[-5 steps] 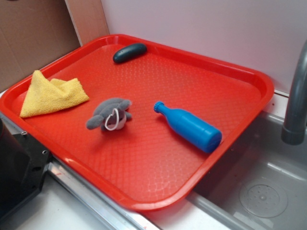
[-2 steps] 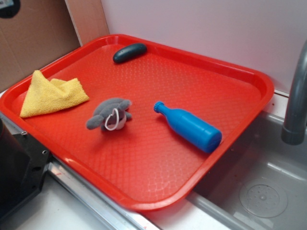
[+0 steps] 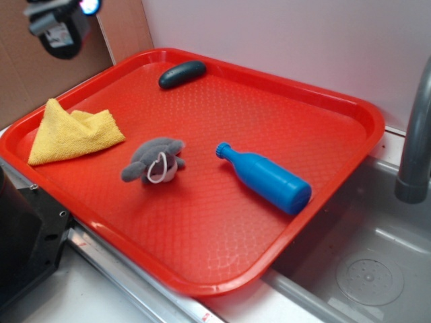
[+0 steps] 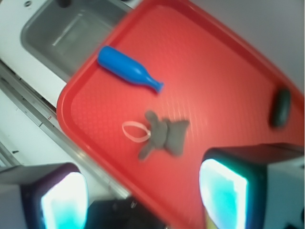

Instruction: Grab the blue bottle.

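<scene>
red tray (image 3: 350,108): blue bottle (image 3: 267,176), grey plush (image 3: 153,160), yellow cloth (image 3: 71,131) | fingers (image 4: 223,191) wide, empty

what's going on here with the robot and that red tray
The gripper is high above the red tray with its fingers apart, holding nothing. The blue bottle lies on its side near the tray's sink-side edge, untouched. A grey plush, a yellow cloth and a dark oval object also sit on the tray.

blue bottle (image 3: 266,178) lying on red tray (image 3: 222,259) | grey plush (image 3: 154,161) beside | claw (image 3: 62,23) top-left, blurred
</scene>
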{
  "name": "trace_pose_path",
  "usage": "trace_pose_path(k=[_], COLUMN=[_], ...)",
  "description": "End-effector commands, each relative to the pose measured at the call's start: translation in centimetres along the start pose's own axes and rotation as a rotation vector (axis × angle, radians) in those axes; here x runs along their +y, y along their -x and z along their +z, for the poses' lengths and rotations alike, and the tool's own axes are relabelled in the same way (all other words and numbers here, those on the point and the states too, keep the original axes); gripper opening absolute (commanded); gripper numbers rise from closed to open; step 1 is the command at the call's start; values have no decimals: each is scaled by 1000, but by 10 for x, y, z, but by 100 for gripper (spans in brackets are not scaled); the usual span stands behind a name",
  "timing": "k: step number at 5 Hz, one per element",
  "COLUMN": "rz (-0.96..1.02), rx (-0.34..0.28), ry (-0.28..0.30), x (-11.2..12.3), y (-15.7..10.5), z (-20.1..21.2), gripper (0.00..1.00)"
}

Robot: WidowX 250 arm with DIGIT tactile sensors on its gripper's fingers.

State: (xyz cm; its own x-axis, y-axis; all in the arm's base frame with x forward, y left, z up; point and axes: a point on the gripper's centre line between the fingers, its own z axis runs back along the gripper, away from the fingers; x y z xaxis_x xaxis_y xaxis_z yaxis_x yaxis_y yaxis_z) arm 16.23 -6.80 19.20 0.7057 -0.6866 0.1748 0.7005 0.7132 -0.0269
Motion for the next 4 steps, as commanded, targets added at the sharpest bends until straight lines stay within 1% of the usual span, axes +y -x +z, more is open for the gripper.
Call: trace_pose_path(k=[1,2,3,4], rz=[-333,-440,-523,-603], rx=[-18,-13,-6,2], ry=[-8,61,96,146], x=[-3,1,3,0], y=[-47,-59,-70,-78], z=[-42,-68,-89,-113], gripper=[100,100,100,100])
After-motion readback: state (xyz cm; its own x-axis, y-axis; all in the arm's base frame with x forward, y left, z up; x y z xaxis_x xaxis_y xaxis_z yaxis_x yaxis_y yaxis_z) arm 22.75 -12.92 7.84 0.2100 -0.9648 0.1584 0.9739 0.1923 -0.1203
